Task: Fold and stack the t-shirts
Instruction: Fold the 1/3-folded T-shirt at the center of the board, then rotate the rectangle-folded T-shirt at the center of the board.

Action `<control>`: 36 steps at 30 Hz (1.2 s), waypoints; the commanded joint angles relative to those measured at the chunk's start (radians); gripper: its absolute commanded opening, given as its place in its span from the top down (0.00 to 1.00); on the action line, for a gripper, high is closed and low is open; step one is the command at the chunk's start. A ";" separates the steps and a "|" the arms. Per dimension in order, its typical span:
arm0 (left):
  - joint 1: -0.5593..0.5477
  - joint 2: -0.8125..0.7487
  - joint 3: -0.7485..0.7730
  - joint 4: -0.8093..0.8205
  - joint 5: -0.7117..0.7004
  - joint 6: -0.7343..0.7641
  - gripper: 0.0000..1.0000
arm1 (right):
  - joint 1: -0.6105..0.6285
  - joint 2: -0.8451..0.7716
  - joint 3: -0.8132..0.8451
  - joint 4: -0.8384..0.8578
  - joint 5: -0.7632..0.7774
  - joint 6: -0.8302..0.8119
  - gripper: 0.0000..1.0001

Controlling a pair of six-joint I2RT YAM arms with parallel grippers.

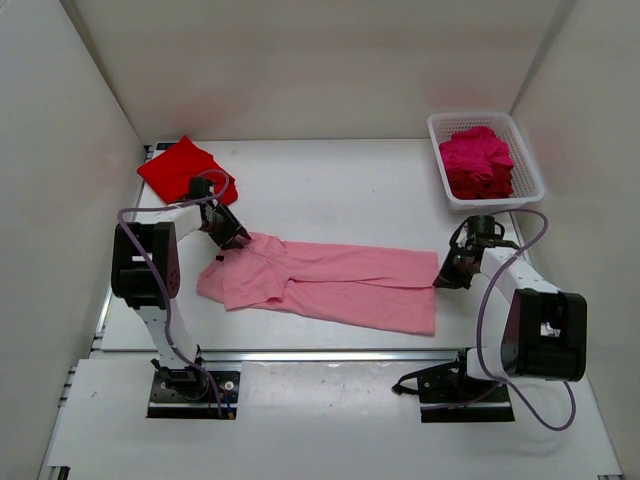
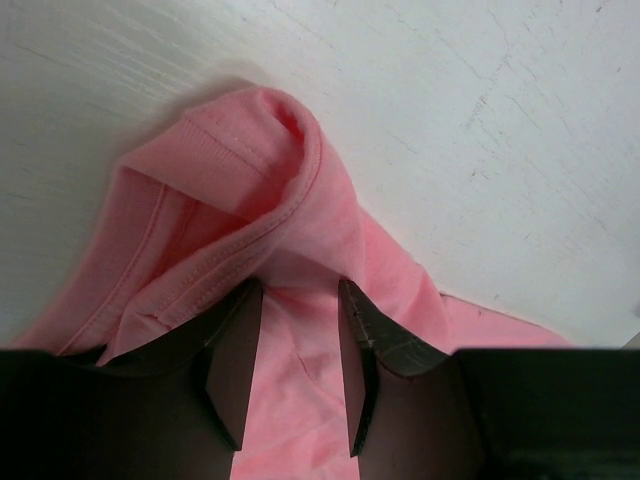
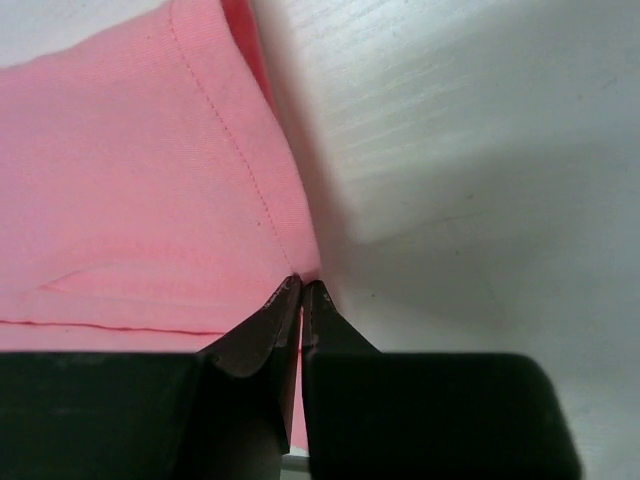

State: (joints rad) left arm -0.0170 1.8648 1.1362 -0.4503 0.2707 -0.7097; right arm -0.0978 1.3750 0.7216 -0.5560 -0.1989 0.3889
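The light pink t-shirt (image 1: 330, 285) is laid flat mid-frame for folding. Its right hem is pinched between the pressed-together jaws of the right gripper (image 3: 301, 290). The left gripper (image 2: 300, 290) is held astride the collar end, jaws apart, seemingly ready to grip.

Light pink t-shirt (image 1: 330, 285): plain, matching stitching. Bright red t-shirt (image 1: 180, 168): plain. Magenta t-shirt (image 1: 478, 152): plain. Dark red t-shirt (image 1: 485, 186): plain. Basket (image 1: 490, 203): white, lattice pattern. Table (image 1: 340, 190): white, faint grey scuffs.

Robot lab, white-walled enclosure (image 1: 320, 60)
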 commanded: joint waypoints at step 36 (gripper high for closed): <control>-0.124 -0.259 0.090 -0.073 -0.007 0.029 0.92 | 0.550 0.220 0.534 0.075 -0.237 -0.059 0.99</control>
State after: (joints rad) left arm -0.1143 1.6859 1.2720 -0.5228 0.2420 -0.6792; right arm 0.3958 1.5043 1.1763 -0.6769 -0.3264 0.3099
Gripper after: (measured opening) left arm 0.134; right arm 0.006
